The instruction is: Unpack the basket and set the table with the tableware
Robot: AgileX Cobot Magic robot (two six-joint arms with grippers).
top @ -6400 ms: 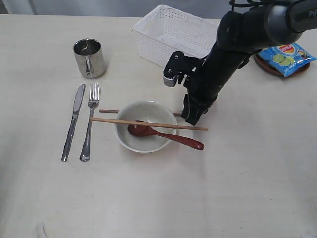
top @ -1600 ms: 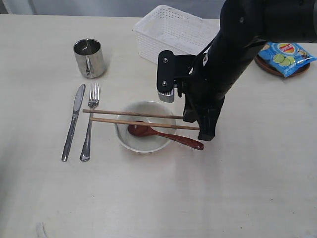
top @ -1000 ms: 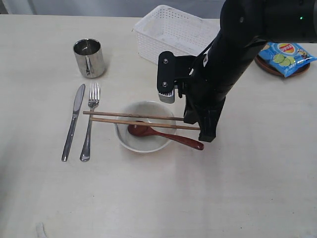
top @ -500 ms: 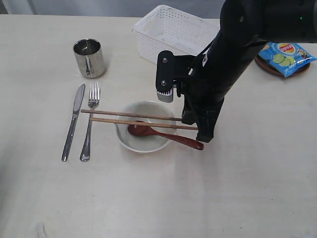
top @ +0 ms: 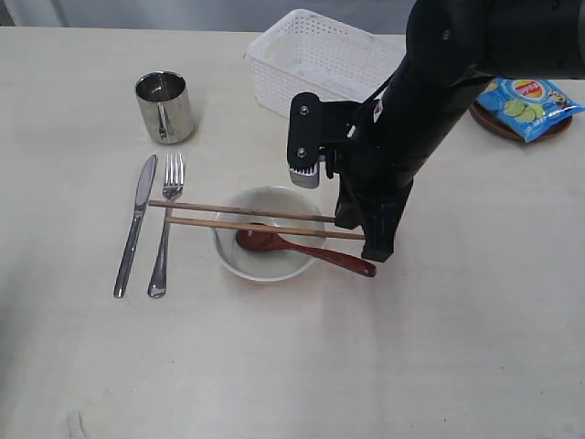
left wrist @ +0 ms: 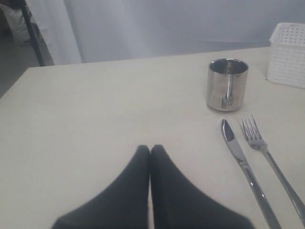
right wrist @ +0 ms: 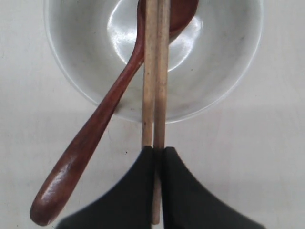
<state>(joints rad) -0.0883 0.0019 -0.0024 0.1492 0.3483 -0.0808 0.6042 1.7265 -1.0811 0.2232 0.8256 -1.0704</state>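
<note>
1. Since the earliest frame, the second of the two thin wooden chopsticks (top: 247,217) has come up off the table from behind the round off-white bowl (top: 239,263). It is now held above the bowl by the right gripper. Over the last second the pair has hardly moved.
2. The black right gripper (right wrist: 155,151) has its jaws pinched on the end of the far chopstick (right wrist: 162,71), which runs in between the fingers. The near chopstick (right wrist: 149,71) stops at the fingertips.
3. A reddish-brown spoon (top: 306,247) has its head in the bowl, and its handle passes over the rim just beside the gripper.
4. The bowl stands about mid-way across the pale cream table (top: 274,366).
5. Toward the left edge, a steel fork (top: 166,229) and a steel knife (top: 135,224) lie side by side. The chopstick tips reach over the fork.
6. Beyond them a steel mug (top: 164,108) stands upright.
7. The white lattice plastic basket (top: 311,59) sits at the far edge. Near the far right corner, a round brown plate (top: 494,123) carries a blue chip bag (top: 528,105).
8. The left gripper (left wrist: 150,149) has its jaws pressed together on nothing and points toward the mug.
</note>
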